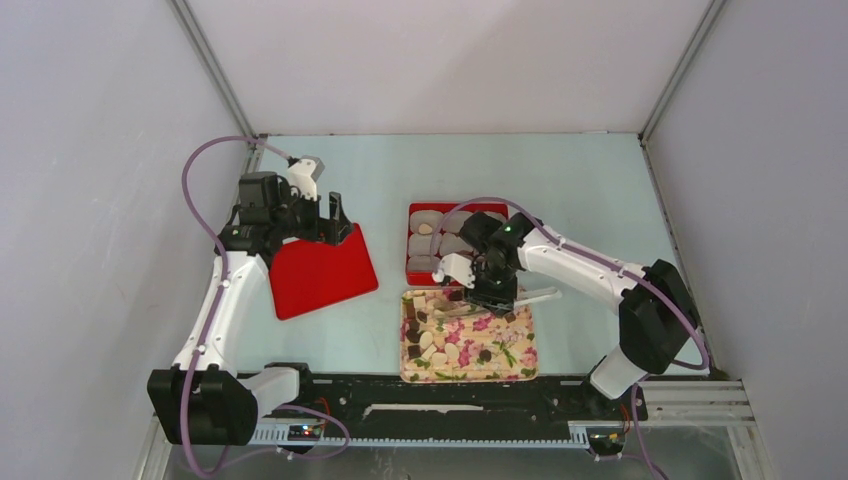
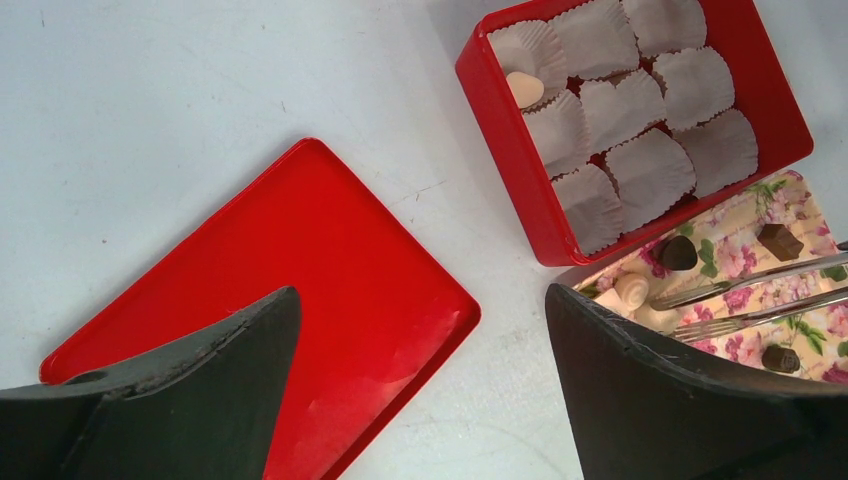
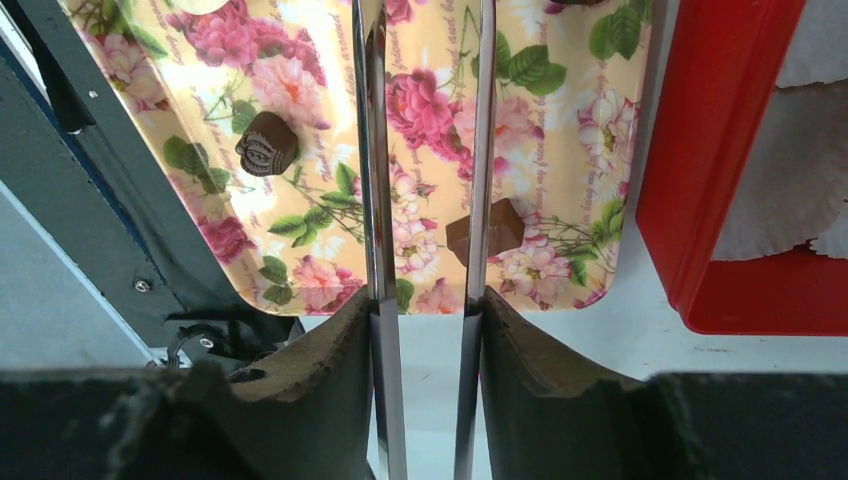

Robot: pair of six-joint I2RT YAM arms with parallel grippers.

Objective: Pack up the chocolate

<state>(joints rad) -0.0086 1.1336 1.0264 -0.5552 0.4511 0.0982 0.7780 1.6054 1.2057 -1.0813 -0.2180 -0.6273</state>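
left claw (image 2: 422,295): fingers wide apart, gripping nothing; it hangs over the far corner of a red lid (image 2: 300,290) that lies flat on the table (image 2: 150,100)
right claw (image 3: 427,300): clamped on a pair of metal tongs (image 3: 375,150); the two arms of the tongs reach out over the flowered tray (image 3: 430,100); their tips run out of the wrist view
chocolate (image 1: 450,345): most pieces, pale and dark, lie loose on the flowered tray at the near side of the table; one pale piece (image 2: 524,88) sits in a corner cup of the red box
red box (image 2: 510,170): open, just beyond the tray; filled with white crinkled paper cups (image 2: 650,170)
under the tongs: a dark square piece (image 3: 500,232), partly behind one arm; a dark round piece (image 3: 268,143) lies off to one side
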